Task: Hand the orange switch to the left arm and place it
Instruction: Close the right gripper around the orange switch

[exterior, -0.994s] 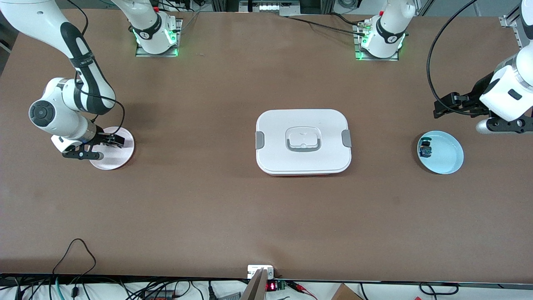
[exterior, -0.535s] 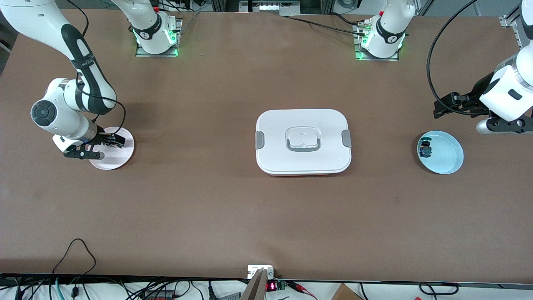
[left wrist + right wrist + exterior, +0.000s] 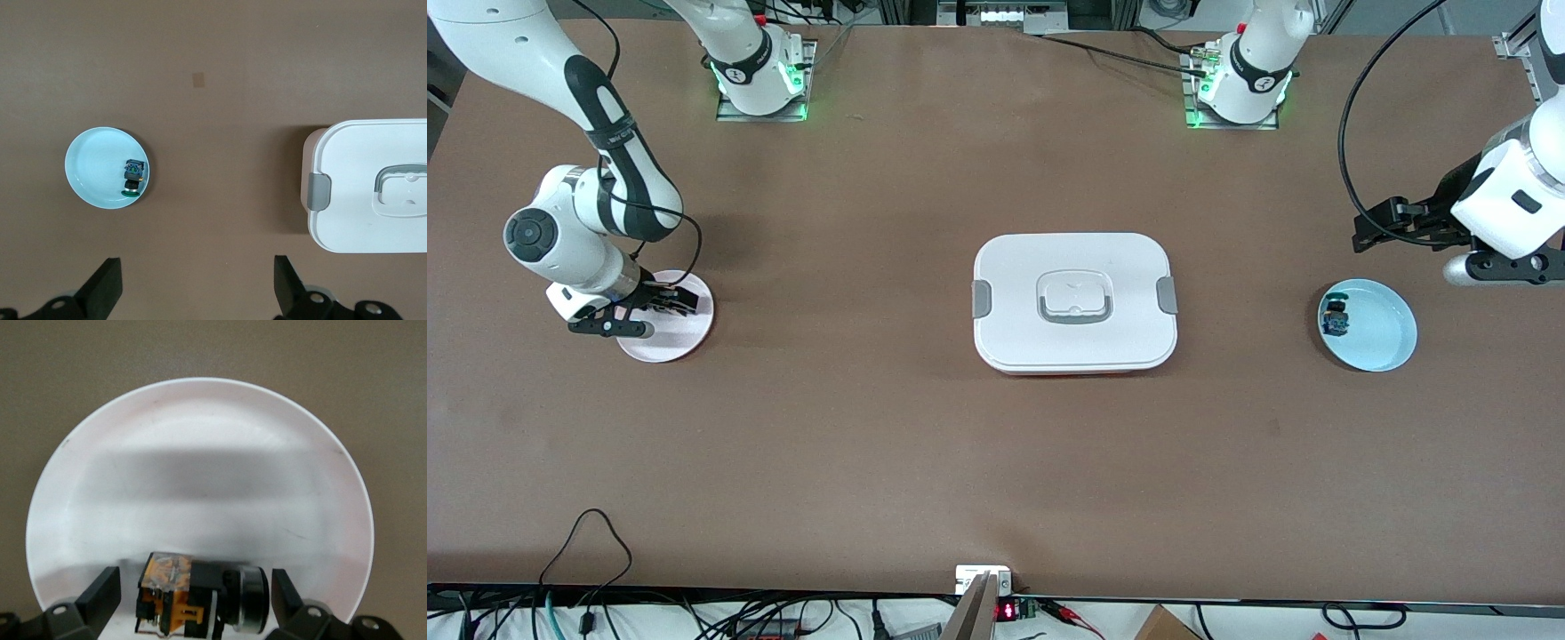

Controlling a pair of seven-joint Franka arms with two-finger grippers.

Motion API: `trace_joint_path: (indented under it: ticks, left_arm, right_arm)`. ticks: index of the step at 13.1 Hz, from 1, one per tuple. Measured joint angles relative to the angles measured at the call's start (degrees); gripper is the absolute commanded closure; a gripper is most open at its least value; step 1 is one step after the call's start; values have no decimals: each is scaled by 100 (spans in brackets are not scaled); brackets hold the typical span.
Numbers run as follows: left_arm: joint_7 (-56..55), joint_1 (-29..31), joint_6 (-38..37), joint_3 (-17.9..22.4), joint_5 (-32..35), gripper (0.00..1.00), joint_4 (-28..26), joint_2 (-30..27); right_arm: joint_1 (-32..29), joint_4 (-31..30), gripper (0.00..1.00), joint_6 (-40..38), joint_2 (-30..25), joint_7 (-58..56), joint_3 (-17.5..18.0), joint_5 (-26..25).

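- My right gripper (image 3: 669, 300) hangs low over the pink plate (image 3: 680, 342) at the right arm's end of the table, jaws spread wide and holding nothing.
- Seen from my right wrist, the orange switch (image 3: 200, 593) lies on its side on that pink plate (image 3: 200, 480), between my two spread fingers (image 3: 100, 597) and touching neither.
- The switch shows its orange body toward one finger and its silver ring toward the other.
- My left gripper (image 3: 1374, 227) hangs in the air at the left arm's end of the table, over bare tabletop just beside the blue plate (image 3: 1383, 342); this arm waits, jaws apart and empty.
- From my left wrist, the blue plate (image 3: 93, 170) carries a small black switch with a blue-green body (image 3: 133, 179), lying close to the plate's rim.
- In the front view that blue-green switch (image 3: 1335, 318) sits at the edge of the blue plate that faces the box.
- The box (image 3: 1075, 302), white with grey side clips and a recessed handle, stands lid on at the middle of the brown table (image 3: 996, 462), between the two plates and well apart from both.
- My left wrist view catches one end of the box (image 3: 367, 193) with a grey clip.
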Motion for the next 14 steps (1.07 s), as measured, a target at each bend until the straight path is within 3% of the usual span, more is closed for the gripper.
trace_joint_path:
  ticks: [1,2,3,5,7,10,14]
  left_arm:
    - [0,0,0,0,0,0,0,0]
    - [0,0,0,0,0,0,0,0]
    - [0,0,0,0,0,0,0,0]
    - [0,0,0,0,0,0,0,0]
    - [0,0,0,0,0,0,0,0]
    - [0,0,0,0,0,0,0,0]
    - [0,1,0,0,0,0,0,0]
  right_arm:
    - [-1,-13,17,17,0,-2,0,0]
    - [-1,-13,46,23,0,-28,0,-3]
    - [-2,-13,64,27,0,-84,0,-4]
    - [-3,-11,86,32,-10,-176,0,-4]
    - [-3,-11,95,32,-10,-200,0,-4]
    - [-4,9,95,-38,-29,-213,-1,-4]
    - [39,515,95,-1296,-364,-222,32,-3]
